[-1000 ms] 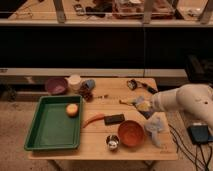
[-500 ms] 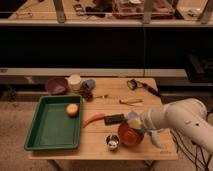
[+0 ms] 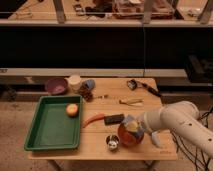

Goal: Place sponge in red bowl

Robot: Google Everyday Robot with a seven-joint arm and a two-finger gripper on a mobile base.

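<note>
The red bowl (image 3: pixel 129 138) stands near the table's front edge, right of centre. My gripper (image 3: pixel 132 125) reaches in from the right on a white arm and hovers just over the bowl's rim. It is shut on the sponge (image 3: pixel 131 123), a small blue-grey pad whose pale yellowish face shows between the fingers. The arm hides the bowl's right side.
A green tray (image 3: pixel 50 131) holding an orange fruit (image 3: pixel 72 110) fills the table's left. A carrot (image 3: pixel 93 119), black block (image 3: pixel 114 119) and small metal cup (image 3: pixel 113 142) lie beside the bowl. A grey-blue cloth (image 3: pixel 155 138) lies under the arm. A purple bowl (image 3: pixel 56 85), cups and tools sit at the back.
The arm has swung from the table's right side leftward and down, carrying the sponge until it sits over the red bowl.
</note>
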